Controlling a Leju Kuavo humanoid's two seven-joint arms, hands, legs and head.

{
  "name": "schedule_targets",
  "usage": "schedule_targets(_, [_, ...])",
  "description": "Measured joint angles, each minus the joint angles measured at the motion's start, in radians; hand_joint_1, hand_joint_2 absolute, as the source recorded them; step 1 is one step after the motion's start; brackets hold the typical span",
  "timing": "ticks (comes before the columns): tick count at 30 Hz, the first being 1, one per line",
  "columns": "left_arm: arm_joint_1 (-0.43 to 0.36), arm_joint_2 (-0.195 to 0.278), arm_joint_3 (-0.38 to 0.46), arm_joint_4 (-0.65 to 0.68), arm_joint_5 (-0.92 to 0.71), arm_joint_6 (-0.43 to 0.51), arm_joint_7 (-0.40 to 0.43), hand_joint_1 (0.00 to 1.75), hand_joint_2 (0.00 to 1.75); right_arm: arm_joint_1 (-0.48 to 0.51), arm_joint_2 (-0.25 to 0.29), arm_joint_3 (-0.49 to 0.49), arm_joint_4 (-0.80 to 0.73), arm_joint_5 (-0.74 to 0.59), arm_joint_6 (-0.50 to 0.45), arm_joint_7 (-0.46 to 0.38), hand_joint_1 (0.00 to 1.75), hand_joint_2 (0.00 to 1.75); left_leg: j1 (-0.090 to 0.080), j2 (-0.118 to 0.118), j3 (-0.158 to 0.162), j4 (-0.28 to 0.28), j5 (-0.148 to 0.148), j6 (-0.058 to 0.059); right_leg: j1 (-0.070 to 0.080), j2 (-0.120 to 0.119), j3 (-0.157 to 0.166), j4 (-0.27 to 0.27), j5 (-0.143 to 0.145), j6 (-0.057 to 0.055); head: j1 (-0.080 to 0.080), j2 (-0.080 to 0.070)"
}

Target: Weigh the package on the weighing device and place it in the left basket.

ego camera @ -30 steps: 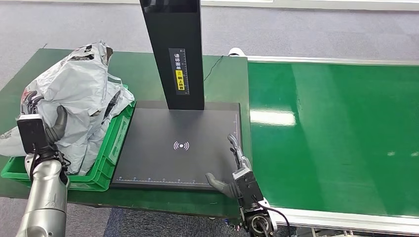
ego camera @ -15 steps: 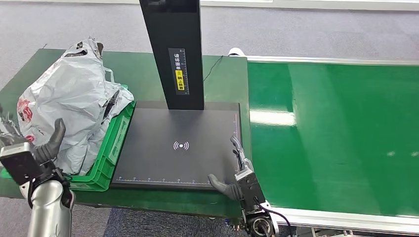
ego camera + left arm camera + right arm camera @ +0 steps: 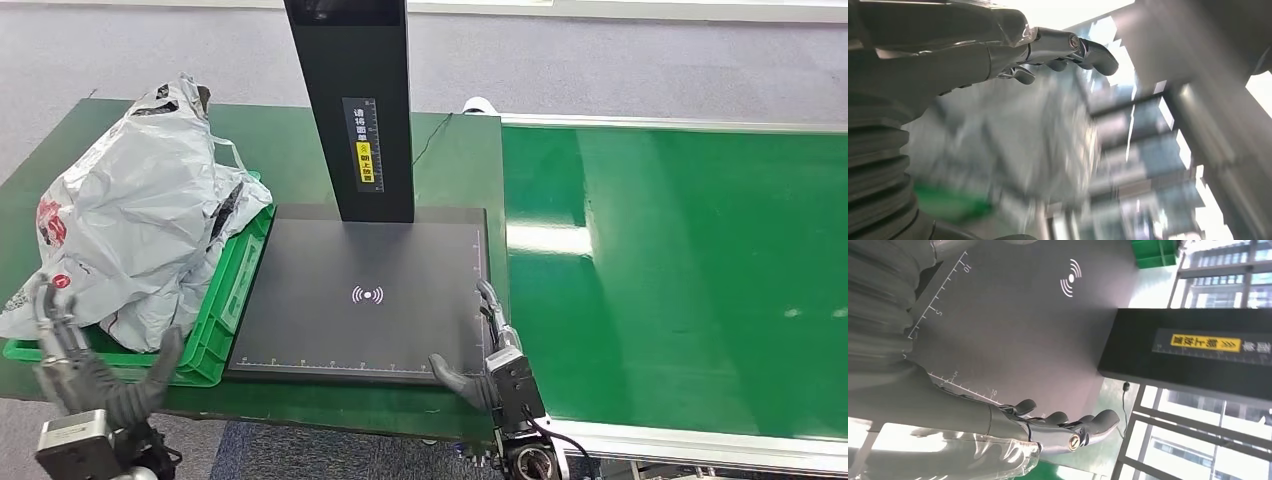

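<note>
Package: you see the grey plastic package [image 3: 140, 240] at the left of the head view, lying in the green basket [image 3: 228, 300] and bulging above its rim.
Weighing device: the black platform [image 3: 365, 295] sits at centre frame, nothing on it; its black column [image 3: 355, 110] rises at upper centre.
Left hand: your left hand [image 3: 95, 375] sits at lower left, just below the basket's near edge, fingers spread apart, holding nothing, clear of the package.
Right hand: your right hand [image 3: 480, 345] is at lower centre, over the platform's near right corner, fingers extended and apart, empty.
Conveyor: the green belt [image 3: 680, 270] fills the right of the frame.
</note>
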Motion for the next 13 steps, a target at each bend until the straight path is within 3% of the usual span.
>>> schedule_targets(7, [-0.003,-0.051,-0.135,0.116,0.159,-0.291,0.016,0.00,1.75,0.028,0.004,-0.001,-0.024,-0.012,0.006,-0.006,0.00,1.75,0.000,0.000,0.001,0.000,0.000,0.000,0.000,0.000,0.001,0.000,0.001,0.000,0.000,0.000])
schedule_targets(13, [-0.034,-0.081,-0.179,0.222,0.114,-0.352,0.035,0.00,1.75,0.067,0.010,0.003,-0.072,0.004,-0.008,-0.004,0.00,1.75,0.000,0.000,0.000,0.000,0.000,0.000,0.000,0.000,0.001,0.000,0.000,0.000,0.000,0.000])
